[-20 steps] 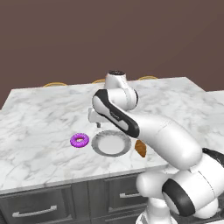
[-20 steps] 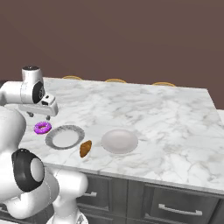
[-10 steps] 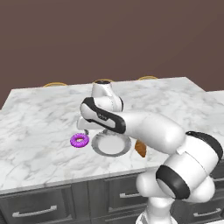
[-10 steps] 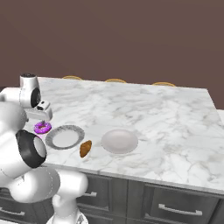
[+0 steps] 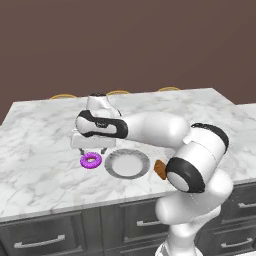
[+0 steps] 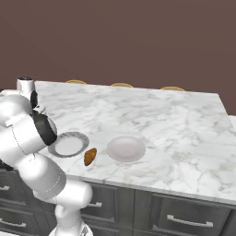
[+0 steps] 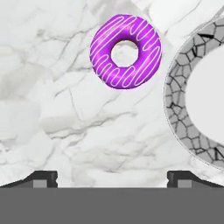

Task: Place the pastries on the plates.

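The purple-frosted ring donut (image 5: pixel 91 160) (image 7: pixel 125 52) lies on the marble counter, just left of the gray-rimmed plate (image 5: pixel 111 165) (image 6: pixel 81 138) (image 7: pixel 179 100). My gripper (image 5: pixel 92 149) (image 7: pixel 113 178) hangs open a little above the counter, beside the donut on its far side, with nothing between its fingertips. In the hand view the donut sits ahead of the tips, slightly right of centre. The brown croissant (image 5: pixel 160 169) (image 6: pixel 90 156) rests on the counter between the two plates, near the front edge. The plain white plate (image 6: pixel 126 149) is bare. In the right base view my arm hides the donut.
The marble counter (image 5: pixel 45 140) stretches wide to the left, back and right of the plates. Rounded chair backs (image 5: pixel 118 92) peek over its far edge. Dark drawers (image 5: pixel 45 242) run below the front edge.
My arm has swung left from over the gray-rimmed plate and come down toward the donut. The jaws stayed wide apart. Pastries and plates have not moved.
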